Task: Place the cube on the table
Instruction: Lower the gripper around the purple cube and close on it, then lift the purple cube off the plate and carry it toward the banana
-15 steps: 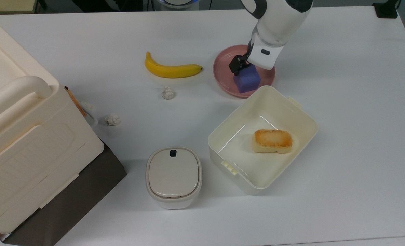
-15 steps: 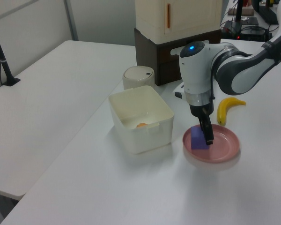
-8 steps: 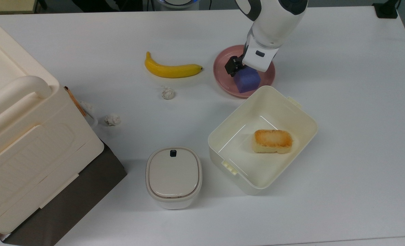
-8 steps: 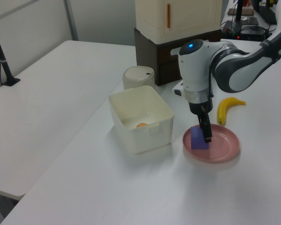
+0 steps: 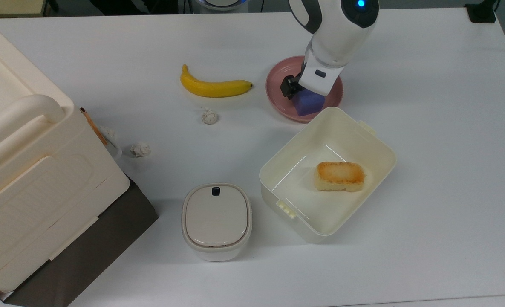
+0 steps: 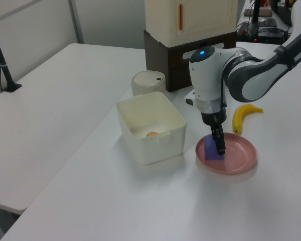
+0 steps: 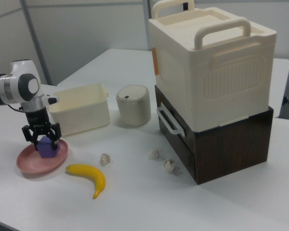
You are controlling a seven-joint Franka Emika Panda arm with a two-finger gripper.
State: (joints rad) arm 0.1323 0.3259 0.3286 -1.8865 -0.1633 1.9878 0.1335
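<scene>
The blue-purple cube [image 5: 311, 105] [image 6: 209, 149] [image 7: 48, 149] rests on the round pink plate [image 5: 277, 80] [image 6: 241, 156] [image 7: 31, 163], near the plate's edge closest to the cream box. My gripper [image 5: 300, 94] [image 6: 216, 145] [image 7: 42, 139] points straight down over the cube. It is open, with one black finger on each side of the cube in the right view. In the top view the white hand covers much of the cube's top. The white table [image 5: 427, 106] lies bare around the plate.
An open cream box [image 5: 376, 143] holding a toasted bread block [image 5: 340, 175] stands right beside the plate. On the table lie a banana [image 5: 214, 87] and three crumpled paper balls [image 5: 209, 115] [image 5: 140, 149]. A lidded canister [image 5: 216, 219] and a large cream container [image 5: 30, 170] stand nearby.
The hand has come down lower over the cube and shifted slightly toward the top view's left, hiding more of it. The cube has stayed on the plate.
</scene>
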